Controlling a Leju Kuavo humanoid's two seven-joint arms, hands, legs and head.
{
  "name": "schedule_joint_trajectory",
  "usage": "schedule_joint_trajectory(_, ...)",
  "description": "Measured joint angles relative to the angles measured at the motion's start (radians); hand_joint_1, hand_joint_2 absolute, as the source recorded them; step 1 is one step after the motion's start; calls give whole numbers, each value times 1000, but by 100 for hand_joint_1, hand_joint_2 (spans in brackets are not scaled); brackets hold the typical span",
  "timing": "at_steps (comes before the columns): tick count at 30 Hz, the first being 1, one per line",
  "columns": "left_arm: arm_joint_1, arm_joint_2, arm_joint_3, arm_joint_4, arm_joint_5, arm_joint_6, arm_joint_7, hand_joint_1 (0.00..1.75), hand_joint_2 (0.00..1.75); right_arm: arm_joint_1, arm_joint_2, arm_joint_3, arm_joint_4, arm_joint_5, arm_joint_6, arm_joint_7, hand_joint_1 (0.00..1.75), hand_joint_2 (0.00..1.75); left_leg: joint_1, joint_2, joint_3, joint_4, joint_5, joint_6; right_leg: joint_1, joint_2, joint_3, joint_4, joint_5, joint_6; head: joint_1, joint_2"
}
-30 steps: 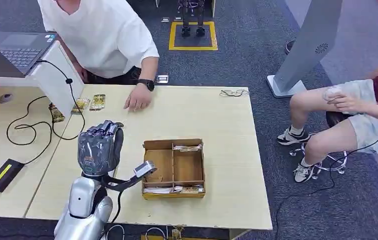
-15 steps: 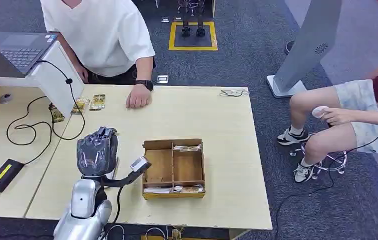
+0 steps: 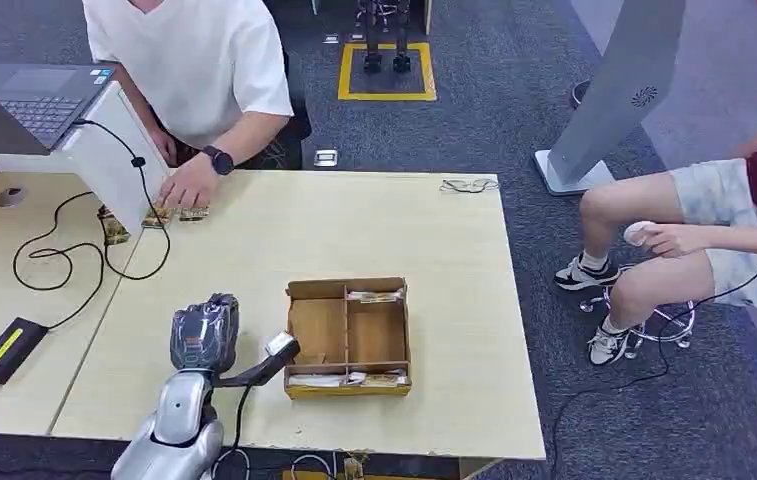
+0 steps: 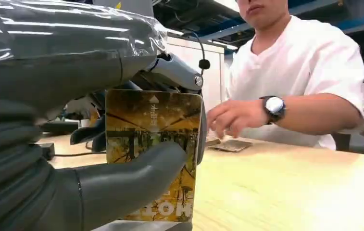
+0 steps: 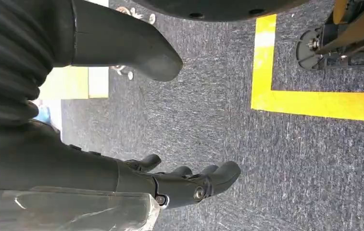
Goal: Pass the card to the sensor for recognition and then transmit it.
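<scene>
My left hand [image 3: 205, 336] hovers low over the near-left part of the table [image 3: 454, 240], just left of the cardboard box [image 3: 348, 336]. It holds a gold patterned card [image 4: 153, 149] upright, the thumb pressing it against the fingers [image 4: 170, 72]. The black power adapter with a yellow strip lies on the left table, some way to the left of the hand. My right hand [image 5: 122, 120] hangs over the carpet with its fingers apart and nothing in it.
A person in white reaches across the table's far left; their hand [image 3: 190, 185] rests on loose cards [image 3: 179, 212]. A laptop [image 3: 29, 100] and cables lie far left. The box holds more cards. A seated person [image 3: 714, 220] is at right.
My left hand has come down and back toward me with the card. The person's hand slid left along the far edge to the loose cards.
</scene>
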Motion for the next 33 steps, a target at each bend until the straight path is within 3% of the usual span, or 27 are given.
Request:
schedule_joint_trajectory(9, -26, 7, -8, 33, 0, -24, 0, 175, 175, 0, -1, 6, 0, 2, 4, 0, 0, 175, 0, 0, 3, 0, 0, 0, 0, -1, 3, 0, 0, 0, 0, 0)
schedule_joint_trajectory(15, -33, 23, -49, 35, -1, -36, 46, 175, 175, 0, -2, 9, 0, 2, 3, -2, 0, 175, 0, -1, 5, 0, 0, 0, 0, -2, 6, 0, 0, 0, 0, 0)
schedule_joint_trajectory(24, -36, 26, -55, 41, 0, -56, 34, 175, 175, 0, -3, 10, 0, 2, 4, 0, 0, 175, 0, -1, 8, 0, 0, 0, 0, -2, 9, 0, 0, 0, 0, 0)
schedule_joint_trajectory(31, -20, 34, -55, 40, -1, 96, 42, 175, 175, 1, -6, 11, 1, 2, 2, -6, 0, 175, 0, -1, 7, 0, 0, 0, 0, -1, 8, 0, 0, 0, 0, 0)
schedule_joint_trajectory(33, -20, 43, -55, 39, -1, 109, 64, 175, 175, 1, -7, 11, 1, 3, 1, -6, 0, 175, 0, -1, 6, 0, 1, 0, 0, -1, 7, 0, 0, 0, 0, 0)
